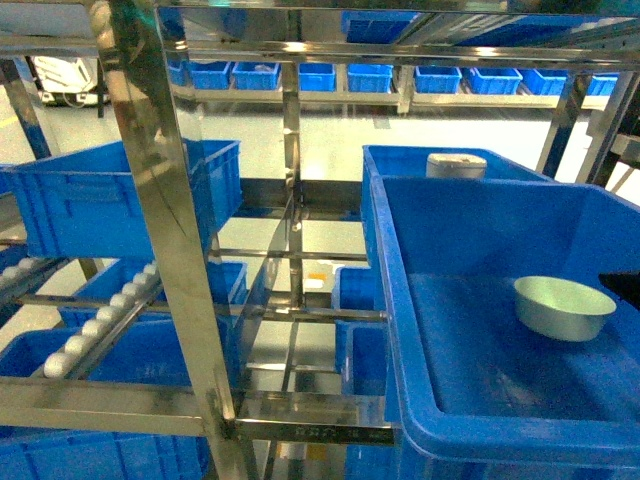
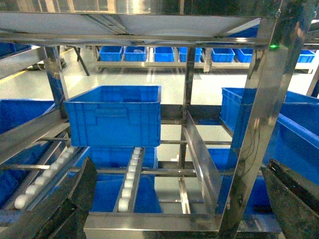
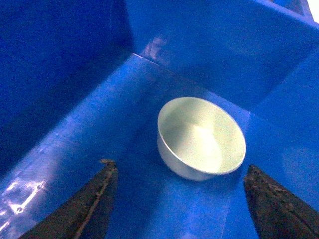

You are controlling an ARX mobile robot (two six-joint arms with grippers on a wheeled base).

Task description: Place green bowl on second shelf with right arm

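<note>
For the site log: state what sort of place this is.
Likely a warehouse or factory storage area: steel racks with roller tracks, and many blue crates, one holding a green bowl.

The right pincer (image 3: 182, 194) points down with its two dark fingers (image 3: 92, 199) spread wide apart, gripping nothing. The left pincer (image 2: 177, 199) is level, facing forward, its fingers (image 2: 65, 204) likewise parted wide and empty.

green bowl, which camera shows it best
The right wrist view: the green bowl sits upright, close and whole on the blue crate floor, apart from the open right gripper. The head view shows it smaller; the left wrist view misses it.
</note>
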